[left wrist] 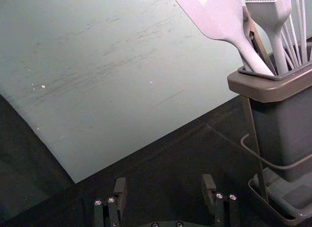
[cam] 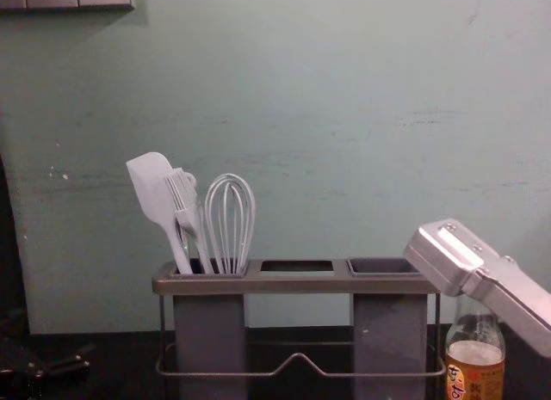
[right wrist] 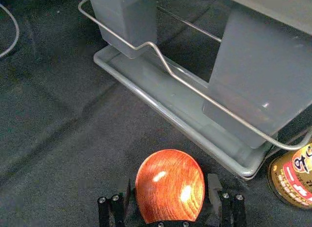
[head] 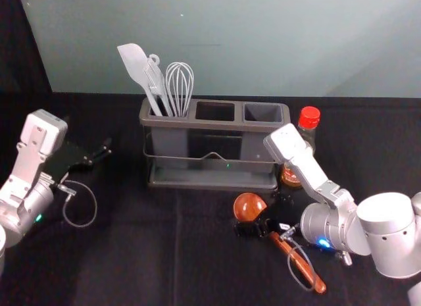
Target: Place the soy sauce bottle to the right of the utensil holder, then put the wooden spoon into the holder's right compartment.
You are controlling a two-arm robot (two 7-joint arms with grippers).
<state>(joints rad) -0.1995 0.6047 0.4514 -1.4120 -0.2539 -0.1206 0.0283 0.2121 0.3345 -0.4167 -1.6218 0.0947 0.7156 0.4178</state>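
1. Head view: the wooden spoon [head: 248,206] lies on the worktop [head: 138,253] in front of the utensil holder [head: 212,185], under the right tool [head: 265,217], its handle running toward the near right. The right arm [head: 388,217] reaches in from the right, tool angled down. The left arm [head: 23,187] is at the left, its tool [head: 93,151] well apart from the spoon. Count: one spoon, one holder with three compartments, and one soy sauce bottle [head: 308,118] upright just to the holder's right.

2. Left wrist view: the left tool [left wrist: 163,193] is wide, with nothing between its two fingers [left wrist: 120,190]. Near it are the holder's end, one spatula [left wrist: 209,14] and one brush [left wrist: 273,17].

3. Right wrist view: the one spoon bowl lies between the two fingers [right wrist: 214,193] of the right tool, which stand wide on either side of it. The one bottle is near, beside the holder's base.

4. Chest view: the right arm slants in from the right, partly hiding the bottle. The left tool is at the lower left. One spatula, one brush and one whisk [cam: 230,224] stand in the left compartment.
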